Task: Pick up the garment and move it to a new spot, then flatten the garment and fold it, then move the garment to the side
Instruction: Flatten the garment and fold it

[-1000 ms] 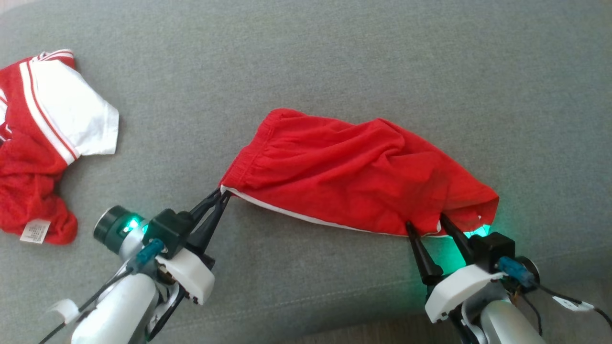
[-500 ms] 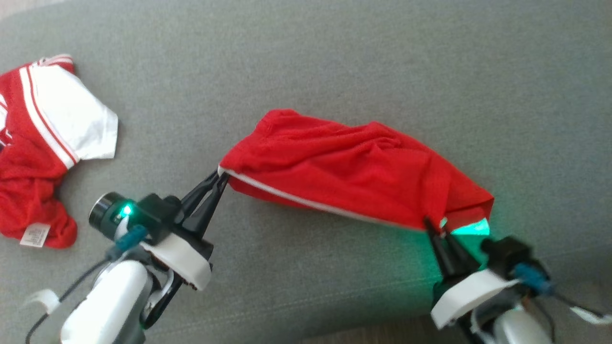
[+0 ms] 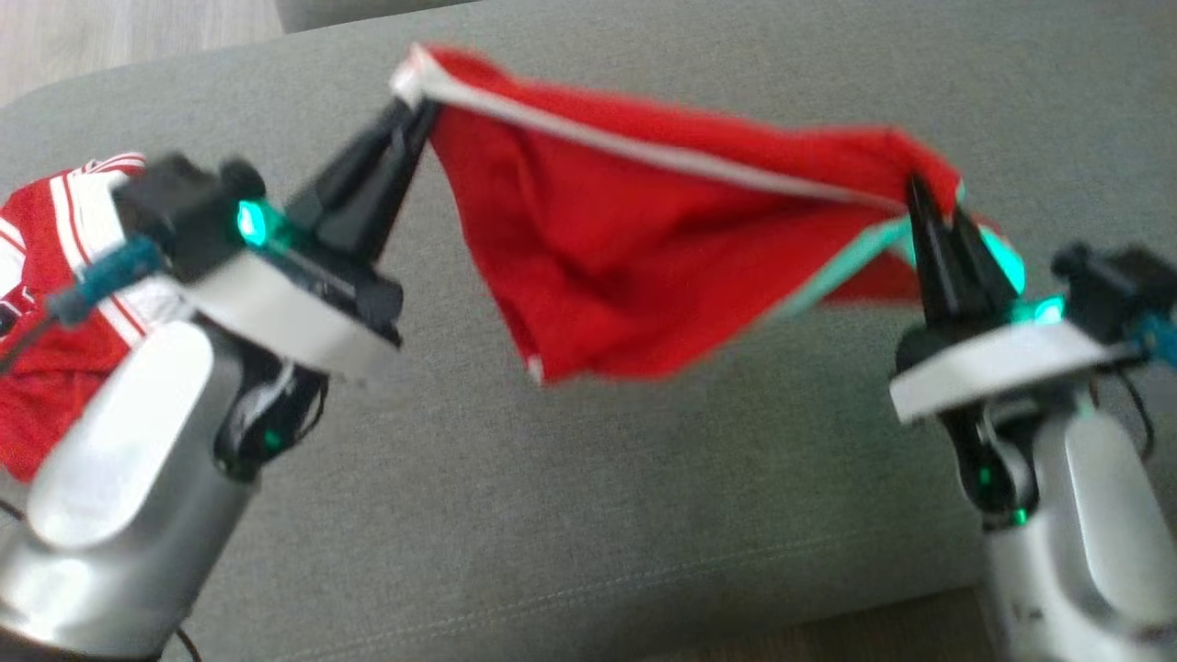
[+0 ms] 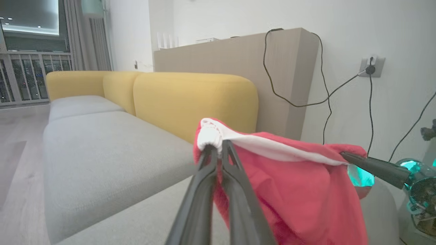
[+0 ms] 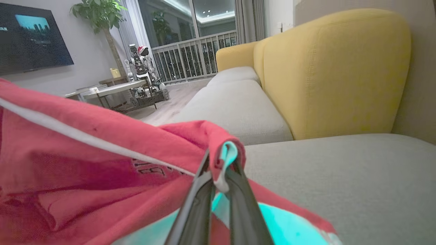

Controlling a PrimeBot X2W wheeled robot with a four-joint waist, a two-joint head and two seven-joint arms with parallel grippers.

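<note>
Grey sofa (image 3: 644, 515) spans the head view. Above it the garment (image 3: 625, 267) hangs in the air, spread from eleven o'clock to three. Both forearms rise from the lower corners, fingers pointing up. A jersey (image 3: 46, 386) lies at nine o'clock. The left gripper (image 3: 413, 108) is clamped on the garment's white-edged corner, and the right gripper (image 3: 933, 207) pinches the opposite corner.

Matt red cloth garment (image 3: 588, 267) with smooth white trim; sofa seat (image 3: 588, 515) of grey woven matt fabric; at nine o'clock, a second garment (image 3: 37, 395) of red and white cloth; left hand (image 3: 414, 106) and right hand (image 3: 933, 202) in matt black plastic
</note>
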